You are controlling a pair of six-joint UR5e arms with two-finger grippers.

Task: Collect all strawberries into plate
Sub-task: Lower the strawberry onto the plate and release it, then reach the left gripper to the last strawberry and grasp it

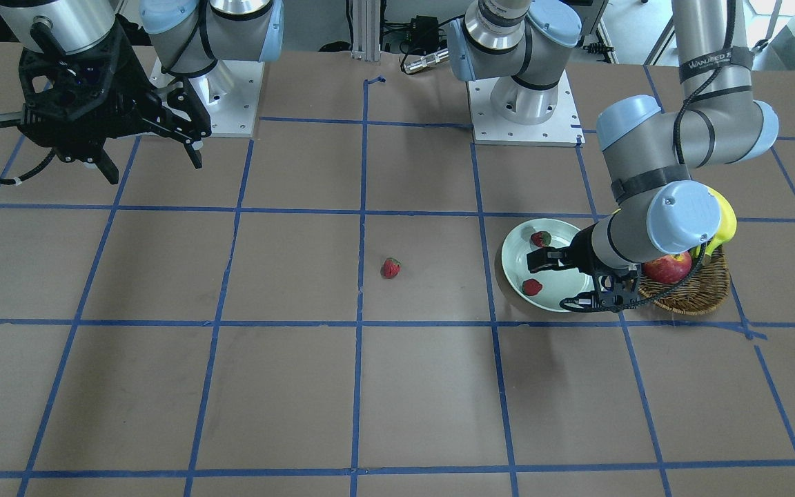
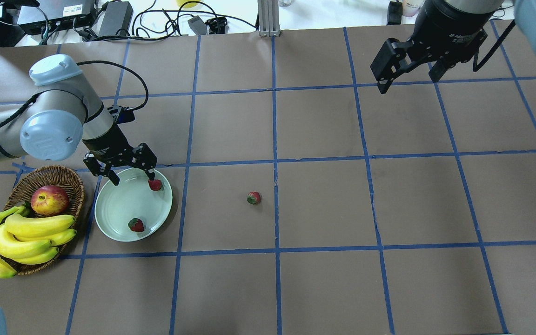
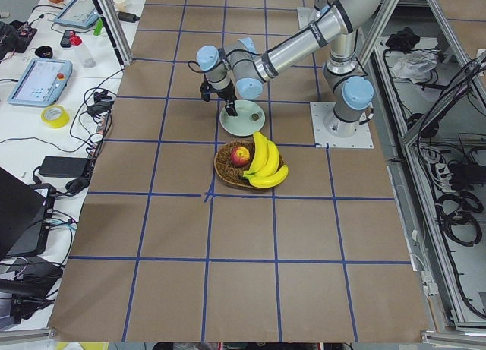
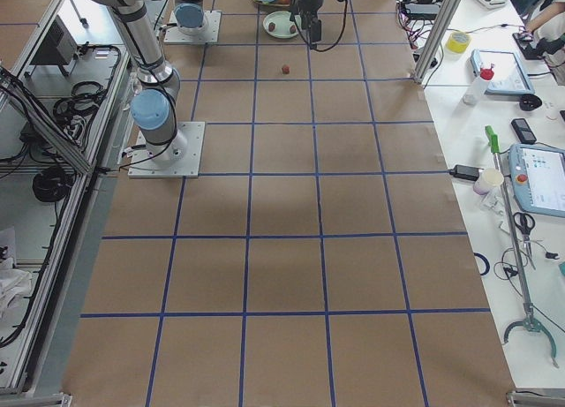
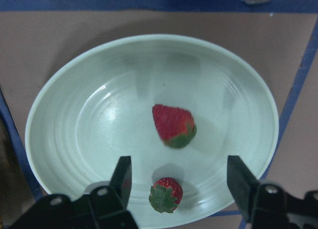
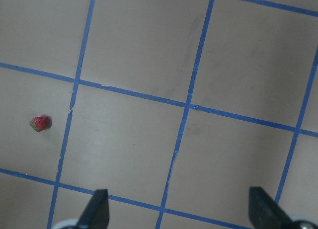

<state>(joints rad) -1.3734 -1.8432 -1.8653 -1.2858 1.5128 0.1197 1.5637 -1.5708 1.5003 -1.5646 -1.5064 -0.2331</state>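
Two strawberries (image 2: 155, 185) sit in the plate (image 2: 119, 204) at left beneath the left gripper (image 2: 133, 177), jaws spread and empty; the third strawberry (image 2: 254, 197), light, soft, bruisable, lies on the table (image 2: 324, 204) well right, wanting a gentle pinch across its body; right gripper (image 2: 407, 80) spread, idle.

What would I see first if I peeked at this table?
The bright yellow bananas and red apple in the wicker basket, at the robot's left end of the table. Right beside it, the open left gripper hangs over the pale green plate with two strawberries in it, while a third strawberry lies alone on the table.
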